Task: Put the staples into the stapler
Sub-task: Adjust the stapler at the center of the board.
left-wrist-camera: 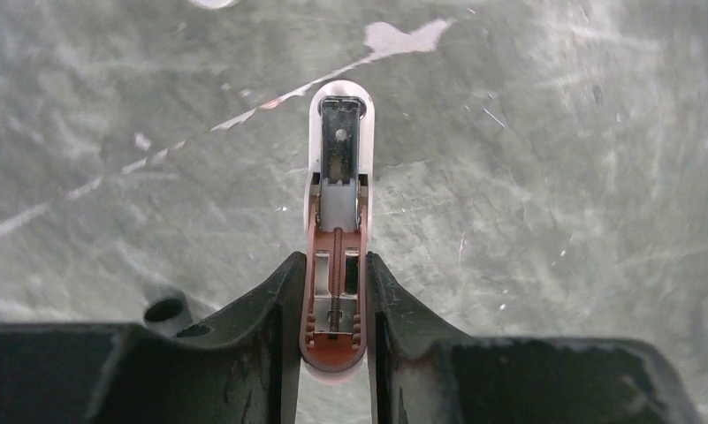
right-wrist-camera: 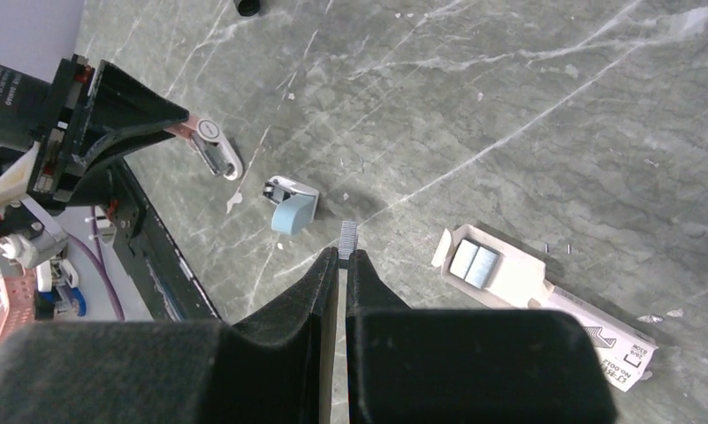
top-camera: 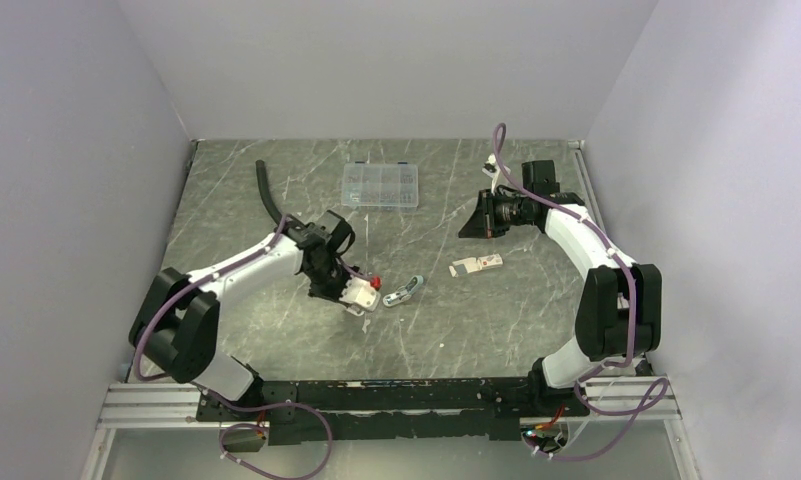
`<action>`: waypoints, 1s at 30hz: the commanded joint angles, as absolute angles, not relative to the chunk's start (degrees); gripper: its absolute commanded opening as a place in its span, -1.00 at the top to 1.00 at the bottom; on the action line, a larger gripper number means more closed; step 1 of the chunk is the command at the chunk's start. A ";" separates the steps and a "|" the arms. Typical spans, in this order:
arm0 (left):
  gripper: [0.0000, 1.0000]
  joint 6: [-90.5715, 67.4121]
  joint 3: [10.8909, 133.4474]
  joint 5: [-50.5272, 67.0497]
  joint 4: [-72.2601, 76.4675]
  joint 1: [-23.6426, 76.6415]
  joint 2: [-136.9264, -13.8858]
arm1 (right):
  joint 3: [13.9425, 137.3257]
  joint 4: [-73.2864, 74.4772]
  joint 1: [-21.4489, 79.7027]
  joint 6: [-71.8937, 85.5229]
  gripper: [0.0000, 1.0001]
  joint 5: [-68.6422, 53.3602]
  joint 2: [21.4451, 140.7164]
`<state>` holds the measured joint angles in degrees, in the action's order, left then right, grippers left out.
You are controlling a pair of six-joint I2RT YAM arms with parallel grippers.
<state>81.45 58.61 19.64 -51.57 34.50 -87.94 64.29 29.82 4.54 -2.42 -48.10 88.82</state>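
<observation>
While the left gripper clamps one opened stapler, a second stapler lies loose on the table — and the right gripper pinches one strip of staples aloft near one carton

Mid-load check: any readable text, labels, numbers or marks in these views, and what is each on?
Nothing reads with certainty.
Flat white open carton: small upside-down black print on its flap, too small to read.
White-and-red mini stapler in the left gripper: oval mark near its tip, no legible letters.
Black wrist housing of the left arm: white lettering, blurred.
</observation>
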 commanded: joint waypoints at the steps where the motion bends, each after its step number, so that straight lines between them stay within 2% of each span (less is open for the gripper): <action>1: 0.57 60.35 56.69 19.77 -43.15 34.69 -83.28 | 64.70 26.05 5.14 -2.69 1.00 -50.58 87.41; 7: 0.62 45.40 54.56 17.33 -30.93 34.72 -83.14 | 66.97 20.32 9.93 3.14 1.00 -51.12 91.75; 17: 0.69 34.37 57.30 14.32 -20.24 34.72 -93.93 | 70.41 13.82 17.27 10.41 1.00 -51.74 101.66; 25: 0.48 26.77 58.17 15.34 -20.61 34.72 -94.86 | 70.76 10.36 21.69 14.35 1.00 -53.41 107.55; 30: 0.19 25.87 58.24 15.17 -21.22 34.70 -94.44 | 72.82 10.31 23.52 15.63 1.00 -53.83 109.90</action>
